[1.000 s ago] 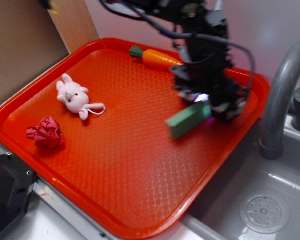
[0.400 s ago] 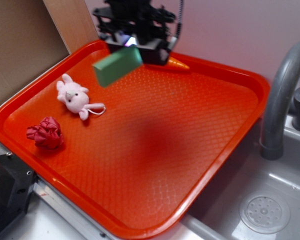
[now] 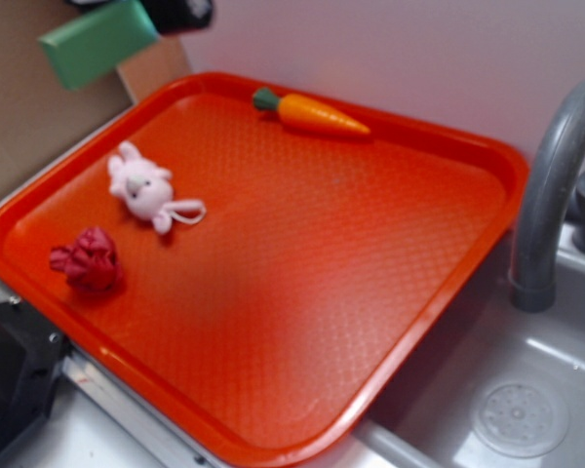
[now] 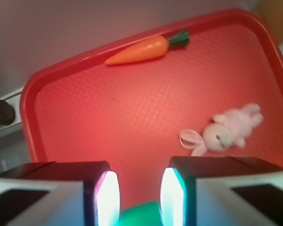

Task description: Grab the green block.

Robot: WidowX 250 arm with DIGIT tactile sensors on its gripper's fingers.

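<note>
Exterior view: green block (image 3: 97, 41), matte, plain, flat-sided, no writing, clamped between fingers (image 4: 107, 197) high above red tray (image 3: 487, 156). Wrist view: block's flat green end (image 4: 140, 215) between lit pads; carrot (image 4: 141, 49), pink bunny (image 4: 231, 132) far below.

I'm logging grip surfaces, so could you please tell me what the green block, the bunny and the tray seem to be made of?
Green block: matte, flat-sided, no glare; likely foam or painted wood, unclear which.
Bunny: pink plush fabric, going by its fuzzy, soft outline and limp ear loop.
Tray: glossy red-orange plastic, with a molded diamond texture and soft reflections.
</note>
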